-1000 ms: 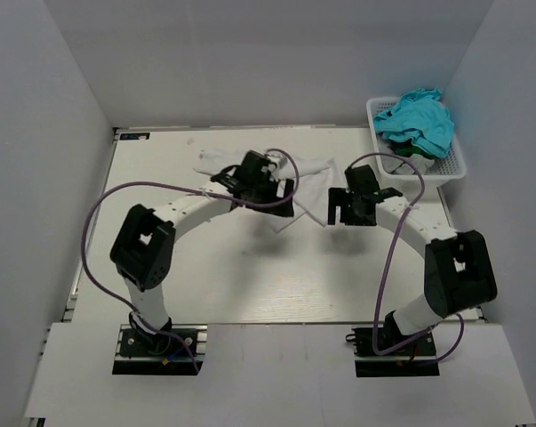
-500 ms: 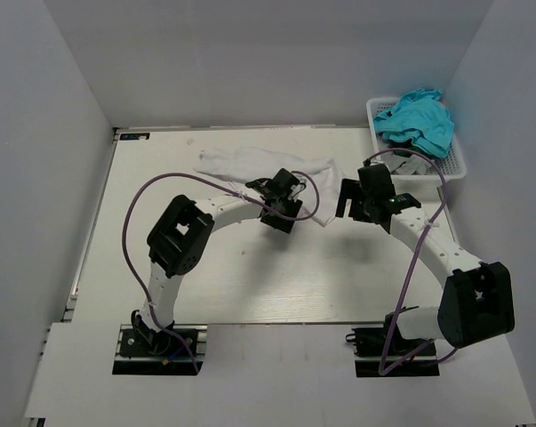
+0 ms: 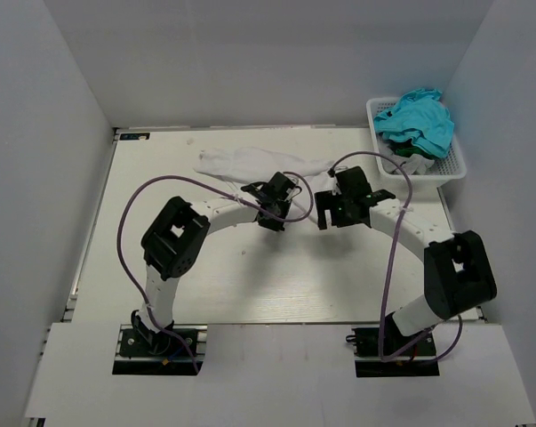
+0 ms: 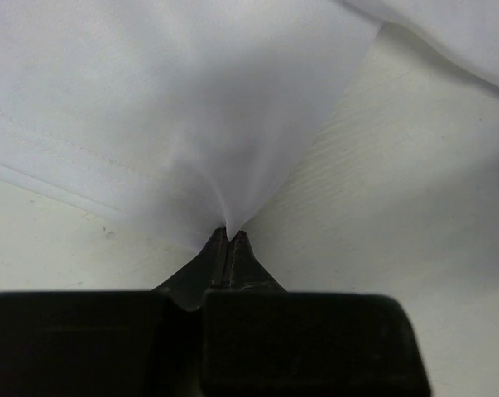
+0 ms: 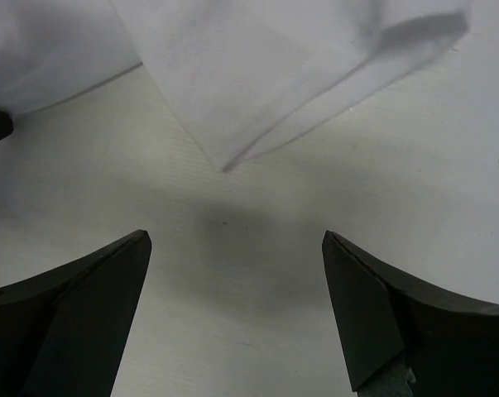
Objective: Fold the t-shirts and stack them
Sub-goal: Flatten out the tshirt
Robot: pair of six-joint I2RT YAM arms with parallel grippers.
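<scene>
White cloth is pinched between the closed fingers of the left gripper (image 4: 230, 237). In the left wrist view the two black tips meet on an edge of the white t-shirt (image 4: 191, 99). The fabric fans out from that pinch in a smooth cone toward the far side. A stitched hem runs across the shirt to the left of the pinch.

Just to the right, the right gripper (image 5: 235, 240) stands wide. Its two dark fingers are spread well apart, with bare table (image 5: 381, 190) between them and nothing held. In the right wrist view a pointed corner of the same shirt lies flat on the pale wood just beyond the fingertips, not touching them. A soft shadow falls on the table below that corner.

From above, the two grippers sit near each other around the middle of the table. The left one is at the near edge of the shirt and the right one is beside the shirt's right end. The shirt lies as a rumpled band across the far centre of the table, stretching left from the grippers.

Purple cables (image 3: 125, 213) loop out from both arms. A white basket (image 3: 428, 171) stands at the far right corner, apart from the shirt. It holds teal t-shirts (image 3: 417, 120) heaped above its rim, with a bit of darker green cloth under them.
</scene>
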